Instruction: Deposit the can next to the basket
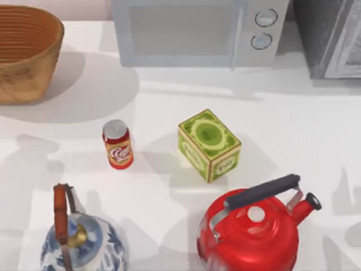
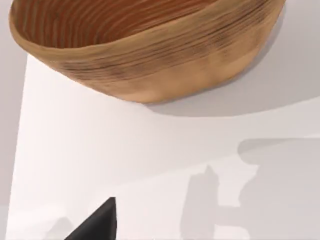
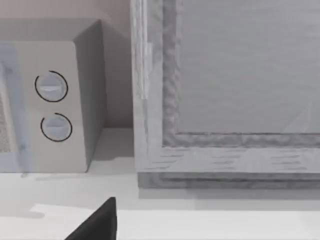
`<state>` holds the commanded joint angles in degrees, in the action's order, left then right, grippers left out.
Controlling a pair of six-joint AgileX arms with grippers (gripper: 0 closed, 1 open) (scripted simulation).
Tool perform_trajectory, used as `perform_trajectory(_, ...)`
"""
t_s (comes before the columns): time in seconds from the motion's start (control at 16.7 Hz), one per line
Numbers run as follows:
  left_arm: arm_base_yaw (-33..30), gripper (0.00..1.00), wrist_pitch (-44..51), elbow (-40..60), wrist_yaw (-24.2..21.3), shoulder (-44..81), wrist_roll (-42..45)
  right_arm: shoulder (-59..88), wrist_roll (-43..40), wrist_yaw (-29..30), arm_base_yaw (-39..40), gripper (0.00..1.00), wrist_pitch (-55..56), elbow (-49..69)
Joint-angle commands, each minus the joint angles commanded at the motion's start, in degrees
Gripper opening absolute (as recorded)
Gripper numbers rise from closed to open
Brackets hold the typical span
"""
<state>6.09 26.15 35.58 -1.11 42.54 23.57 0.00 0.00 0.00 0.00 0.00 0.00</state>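
The can stands upright on the white table, left of the middle, red with a silver top and a white-and-gold label. The basket, round woven wicker, sits at the far left back corner, well apart from the can. In the left wrist view the basket looms close over the tabletop, and a dark part of my left gripper shows short of it. A dark part of my right gripper faces the back right of the table. Neither gripper touches the can.
A green tea box stands right of the can. A red kettle and a blue-and-white pot sit at the front. A microwave and a grey appliance line the back. White tabletop stretches between basket and can.
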Motion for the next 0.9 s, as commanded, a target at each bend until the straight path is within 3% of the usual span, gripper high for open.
perform_trajectory(0.54, 7.64, 1.00, 28.68, 39.25, 0.47, 46.13, 25.72, 0.00, 0.00, 0.00, 0.00, 1.00, 0.00, 0.00)
perform_trajectory(0.9, 11.08, 1.00, 42.22, 57.46, 0.86, 67.73, 37.92, 0.00, 0.00, 0.00, 0.00, 1.00, 0.00, 0.00)
